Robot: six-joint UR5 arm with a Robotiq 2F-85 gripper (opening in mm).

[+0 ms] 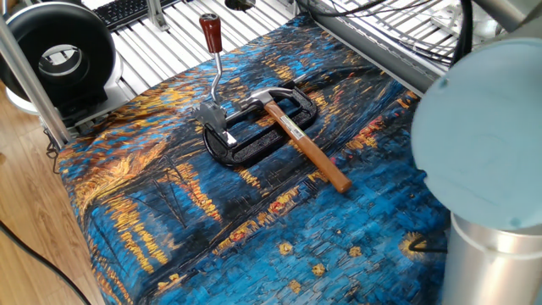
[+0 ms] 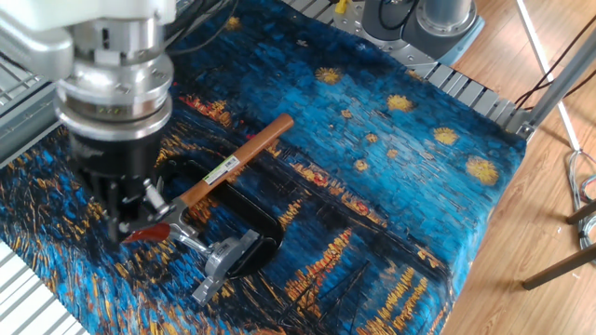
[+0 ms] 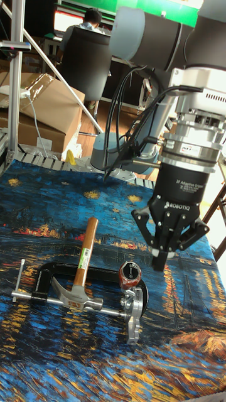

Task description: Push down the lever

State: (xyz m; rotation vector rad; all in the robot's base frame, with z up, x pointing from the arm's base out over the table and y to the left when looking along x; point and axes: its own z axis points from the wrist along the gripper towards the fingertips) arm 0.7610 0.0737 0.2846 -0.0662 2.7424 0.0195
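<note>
Here the lever's (image 3: 130,274) glossy red rubbery knob tops thin bent rod.

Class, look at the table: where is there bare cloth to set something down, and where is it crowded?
Free: the wide cloth in front of the hammer, toward the cloth's front edge in one fixed view. Crowded: the patch where the hammer lies across the black clamp, with the lever standing beside it and the gripper hovering near.

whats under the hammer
The hammer lies across the black clamp, its handle end on the blue cloth. The part of the clamp beneath the hammer is covered.
</note>
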